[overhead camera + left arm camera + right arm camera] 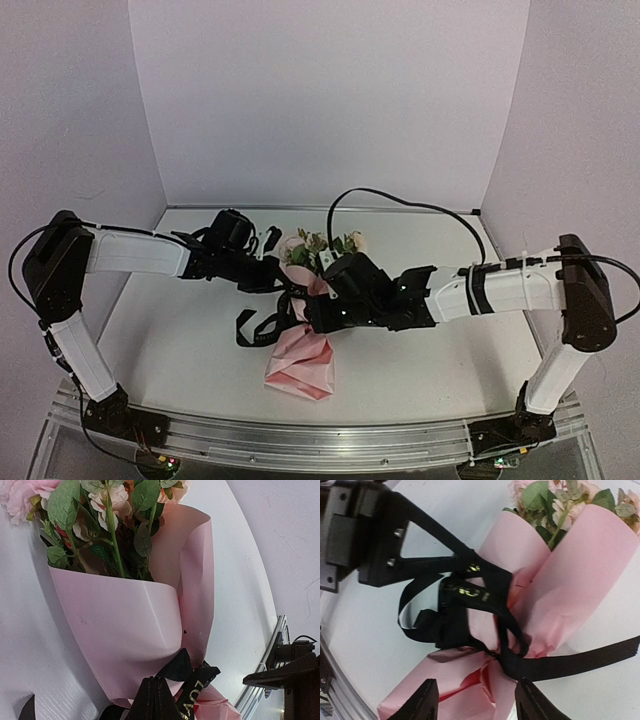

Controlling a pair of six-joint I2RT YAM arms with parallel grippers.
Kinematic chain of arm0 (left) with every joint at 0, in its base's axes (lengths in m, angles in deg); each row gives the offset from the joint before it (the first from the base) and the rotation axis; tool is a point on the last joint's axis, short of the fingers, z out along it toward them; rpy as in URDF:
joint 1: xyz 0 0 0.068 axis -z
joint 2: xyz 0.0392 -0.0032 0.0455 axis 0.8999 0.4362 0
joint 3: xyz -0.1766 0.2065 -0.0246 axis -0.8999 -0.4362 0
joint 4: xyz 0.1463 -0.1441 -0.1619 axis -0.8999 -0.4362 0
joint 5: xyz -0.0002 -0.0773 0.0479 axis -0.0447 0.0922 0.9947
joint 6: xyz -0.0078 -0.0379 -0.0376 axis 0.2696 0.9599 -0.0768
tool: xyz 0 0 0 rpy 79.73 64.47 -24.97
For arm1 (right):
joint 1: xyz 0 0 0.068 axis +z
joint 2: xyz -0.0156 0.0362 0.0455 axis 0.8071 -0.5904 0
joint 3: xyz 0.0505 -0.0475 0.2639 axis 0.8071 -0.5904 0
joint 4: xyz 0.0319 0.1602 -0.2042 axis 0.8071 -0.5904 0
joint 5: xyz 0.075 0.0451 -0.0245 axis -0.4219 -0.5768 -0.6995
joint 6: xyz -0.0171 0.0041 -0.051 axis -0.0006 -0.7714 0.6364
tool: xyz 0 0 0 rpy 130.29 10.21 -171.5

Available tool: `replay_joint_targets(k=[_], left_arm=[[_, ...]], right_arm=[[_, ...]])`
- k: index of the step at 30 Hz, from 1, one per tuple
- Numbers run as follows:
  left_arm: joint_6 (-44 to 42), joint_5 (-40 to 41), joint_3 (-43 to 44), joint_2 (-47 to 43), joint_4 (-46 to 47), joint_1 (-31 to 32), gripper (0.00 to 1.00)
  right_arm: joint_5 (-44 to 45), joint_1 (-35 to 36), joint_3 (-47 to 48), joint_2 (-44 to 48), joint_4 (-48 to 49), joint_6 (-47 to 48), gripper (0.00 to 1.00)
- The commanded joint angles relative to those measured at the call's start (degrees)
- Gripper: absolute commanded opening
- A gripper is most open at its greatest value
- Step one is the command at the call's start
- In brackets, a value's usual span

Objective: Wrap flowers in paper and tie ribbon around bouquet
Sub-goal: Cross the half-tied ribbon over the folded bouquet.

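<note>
Bouquet (570,580) lies flat on the white table (420,370), about mid-table between the two arms. The flowers (107,510) point to the far wall: pink and cream blooms with green leaves poking out of the cone mouth. The paper (120,630) is light pink and wrapped round the stems as a cone, one edge overlapping the other. Its lower end is crumpled and flares out toward the near edge in the top view. The ribbon (470,592) is black with pale lettering and crosses the narrow waist of the cone. Loops bunch on the left side in the right wrist view, and one long tail runs off to the right across the table. Left gripper (462,562) comes in from the left, jaws closed together, tips pinching a strand of ribbon just beside the cone. Right gripper (480,702) comes in from the right and sits over the crumpled lower end of the paper, jaws well apart. Nothing is clamped between them; paper shows in the gap. Cannot tell whether its tips touch the paper. In the top view both grippers crowd over the bouquet's waist, hiding most of the knot area.
</note>
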Motion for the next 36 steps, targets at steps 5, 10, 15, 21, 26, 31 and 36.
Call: replay_joint_targets(k=[5,10,15,21,26,31,36], left_arm=[[-1.4,-2.0,0.7,-2.9,-0.9,-2.1,0.00],[-1.7,-5.5,0.6,-2.1,-1.3,-3.6,0.00],[-2.9,-12.4,1.5,-1.1,-2.9,-5.3,0.00],[-4.8,-21.1,4.1,2.4,-6.3,-7.2,0.00],[-6.3,-24.2,5.6,4.3,-8.8,-8.0,0.00],[-7.5,-25.9,6.1,5.6,-10.1,-8.8,0.00],[-9.5,-27.0,7.3,6.7,-12.1,-8.9,0.00]], right_arm=[[0.7,0.2,4.0,-0.8,-5.8,0.9,0.58],[0.2,2.4,10.4,-3.0,-11.5,4.8,0.58],[-0.6,4.4,18.8,-9.0,-16.0,11.2,0.58],[-0.5,5.9,26.1,-16.6,-16.7,18.5,0.56],[3.4,6.1,28.4,-20.3,-16.7,23.8,0.59],[10.6,6.6,28.0,-21.8,-15.0,28.1,0.61],[13.7,6.7,29.2,-24.4,-13.5,30.4,0.63]])
